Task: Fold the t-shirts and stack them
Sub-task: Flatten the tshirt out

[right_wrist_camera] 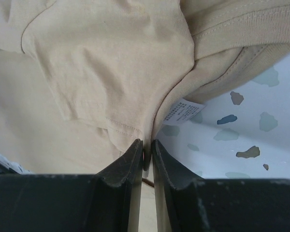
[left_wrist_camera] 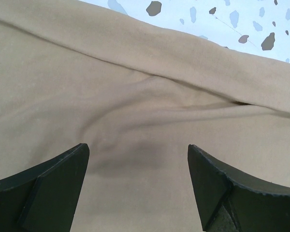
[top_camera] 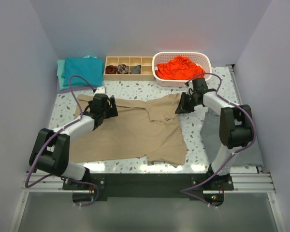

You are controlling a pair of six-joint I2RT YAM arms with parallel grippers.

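Unreadable white label (right_wrist_camera: pixel 182 112) on tan t-shirt (right_wrist_camera: pixel 111 72)

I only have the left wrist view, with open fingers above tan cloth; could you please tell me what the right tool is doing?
Observer: The right tool is pinched shut on an edge of the tan t-shirt, beside its white care label.
Operator: Thank you. Where on the shirt is my left tool?
Observer: The left tool is over the shirt's far left part; the shirt lies spread out and rumpled between the two arms.
Operator: And where are the other shirts?
Observer: A teal t-shirt lies at the far left corner, and an orange-red t-shirt sits in the white basket on the table's far side.
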